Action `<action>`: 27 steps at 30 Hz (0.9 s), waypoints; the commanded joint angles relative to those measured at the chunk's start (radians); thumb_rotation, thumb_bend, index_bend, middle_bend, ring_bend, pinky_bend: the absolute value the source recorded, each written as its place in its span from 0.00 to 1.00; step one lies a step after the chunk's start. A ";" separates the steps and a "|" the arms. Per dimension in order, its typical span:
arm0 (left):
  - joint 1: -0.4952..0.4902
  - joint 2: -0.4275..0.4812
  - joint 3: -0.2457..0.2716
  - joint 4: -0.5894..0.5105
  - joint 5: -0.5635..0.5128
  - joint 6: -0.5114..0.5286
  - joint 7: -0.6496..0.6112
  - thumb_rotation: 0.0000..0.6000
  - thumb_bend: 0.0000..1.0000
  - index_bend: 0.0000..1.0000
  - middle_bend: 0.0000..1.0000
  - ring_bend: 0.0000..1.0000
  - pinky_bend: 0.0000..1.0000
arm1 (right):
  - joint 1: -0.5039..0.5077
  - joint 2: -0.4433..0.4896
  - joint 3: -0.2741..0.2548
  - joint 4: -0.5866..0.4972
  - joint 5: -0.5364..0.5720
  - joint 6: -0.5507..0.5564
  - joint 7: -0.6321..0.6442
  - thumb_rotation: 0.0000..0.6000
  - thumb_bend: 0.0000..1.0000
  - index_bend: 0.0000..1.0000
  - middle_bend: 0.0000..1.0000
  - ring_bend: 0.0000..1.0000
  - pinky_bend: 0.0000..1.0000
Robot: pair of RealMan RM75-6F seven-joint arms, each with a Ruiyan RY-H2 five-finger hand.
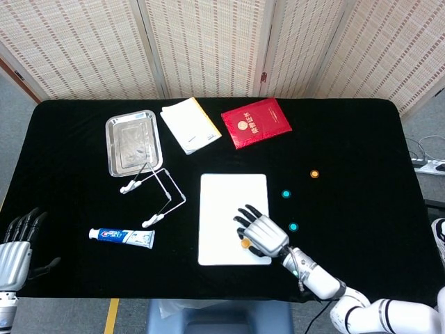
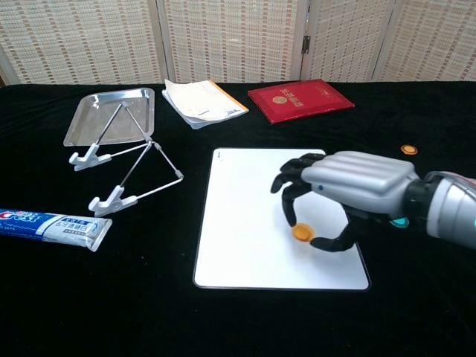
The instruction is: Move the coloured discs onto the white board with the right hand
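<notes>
My right hand (image 1: 263, 233) is low over the near right part of the white board (image 1: 226, 198). It pinches an orange disc (image 1: 245, 243) between thumb and a finger; the chest view shows this disc (image 2: 301, 233) just above the board (image 2: 245, 223) under the right hand (image 2: 349, 190). On the black cloth to the board's right lie two teal discs (image 1: 286, 194) (image 1: 293, 227) and another orange disc (image 1: 314, 174). In the chest view the hand hides most of the teal discs. My left hand (image 1: 14, 254) is held up over the table's near left corner, fingers spread and empty.
A metal tray (image 1: 131, 139) sits at the back left, with a white wire stand (image 1: 158, 193) standing in front of it. A toothpaste tube (image 1: 122, 236) lies near the front left. A white booklet (image 1: 190, 124) and a red booklet (image 1: 255, 122) lie beyond the board.
</notes>
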 commanded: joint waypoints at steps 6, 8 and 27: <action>0.008 -0.003 0.003 0.014 -0.006 0.000 -0.013 1.00 0.20 0.03 0.02 0.07 0.00 | 0.073 -0.076 0.012 -0.021 0.130 -0.034 -0.182 1.00 0.43 0.11 0.10 0.03 0.00; 0.008 -0.004 0.003 0.019 -0.007 -0.001 -0.018 1.00 0.20 0.03 0.02 0.07 0.00 | 0.070 -0.066 0.015 -0.034 0.147 -0.011 -0.191 1.00 0.43 0.04 0.09 0.04 0.00; 0.000 -0.009 0.002 0.002 0.007 -0.005 0.004 1.00 0.20 0.03 0.02 0.07 0.00 | 0.044 0.134 0.157 0.175 0.491 0.081 -0.107 1.00 0.43 0.24 0.12 0.02 0.00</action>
